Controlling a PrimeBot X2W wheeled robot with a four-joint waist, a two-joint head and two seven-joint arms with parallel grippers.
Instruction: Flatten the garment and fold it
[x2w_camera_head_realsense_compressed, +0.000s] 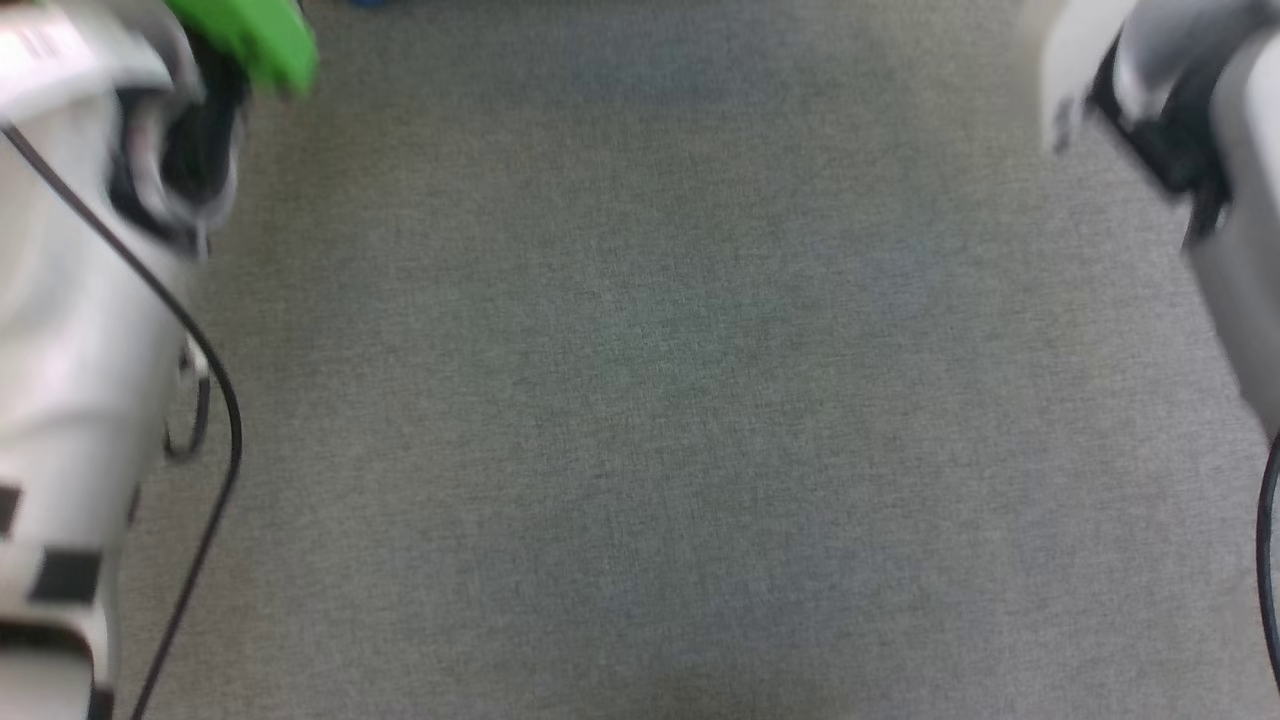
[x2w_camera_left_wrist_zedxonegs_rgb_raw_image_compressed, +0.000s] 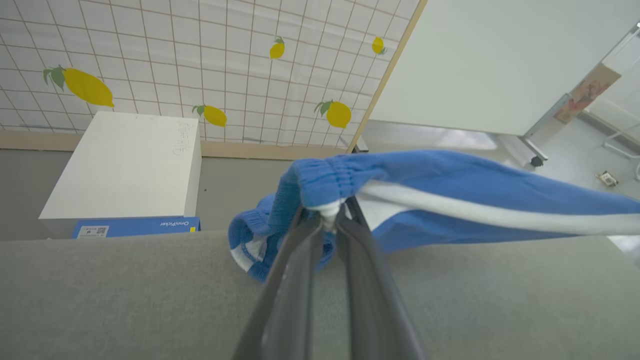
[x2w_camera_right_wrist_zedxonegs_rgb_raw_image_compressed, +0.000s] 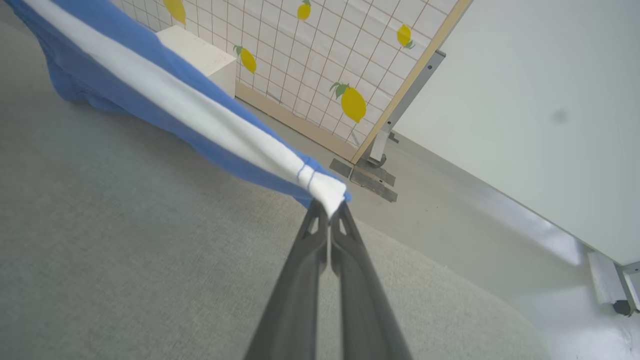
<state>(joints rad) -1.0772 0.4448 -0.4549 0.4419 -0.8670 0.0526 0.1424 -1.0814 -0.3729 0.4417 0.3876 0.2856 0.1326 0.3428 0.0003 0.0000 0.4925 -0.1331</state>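
Note:
The blue shorts (x2w_camera_left_wrist_zedxonegs_rgb_raw_image_compressed: 450, 185) hang stretched above the grey padded table (x2w_camera_left_wrist_zedxonegs_rgb_raw_image_compressed: 150, 300), with a white side stripe running along them. My left gripper (x2w_camera_left_wrist_zedxonegs_rgb_raw_image_compressed: 327, 212) is shut on the shorts at the gathered waistband end, pinching white trim. Part of the fabric (x2w_camera_left_wrist_zedxonegs_rgb_raw_image_compressed: 255, 245) sags in the air. In the right wrist view the shorts (x2w_camera_right_wrist_zedxonegs_rgb_raw_image_compressed: 150, 95) stretch away to the upper left, and my right gripper (x2w_camera_right_wrist_zedxonegs_rgb_raw_image_compressed: 330, 205) is shut on the white hem corner. In the head view my pale left forearm (x2w_camera_head_realsense_compressed: 70, 330) and right forearm (x2w_camera_head_realsense_compressed: 1240, 200) frame the grey table (x2w_camera_head_realsense_compressed: 640, 400).
A white box (x2w_camera_left_wrist_zedxonegs_rgb_raw_image_compressed: 125, 165) with a blue side stands on the floor beyond the table. A lemon-patterned tiled screen (x2w_camera_left_wrist_zedxonegs_rgb_raw_image_compressed: 225, 65) and a white panel (x2w_camera_left_wrist_zedxonegs_rgb_raw_image_compressed: 500, 60) rise behind it. A green blurred shape (x2w_camera_head_realsense_compressed: 250, 40) sits at the head view's upper left. A black cable (x2w_camera_head_realsense_compressed: 200, 400) runs along my left arm.

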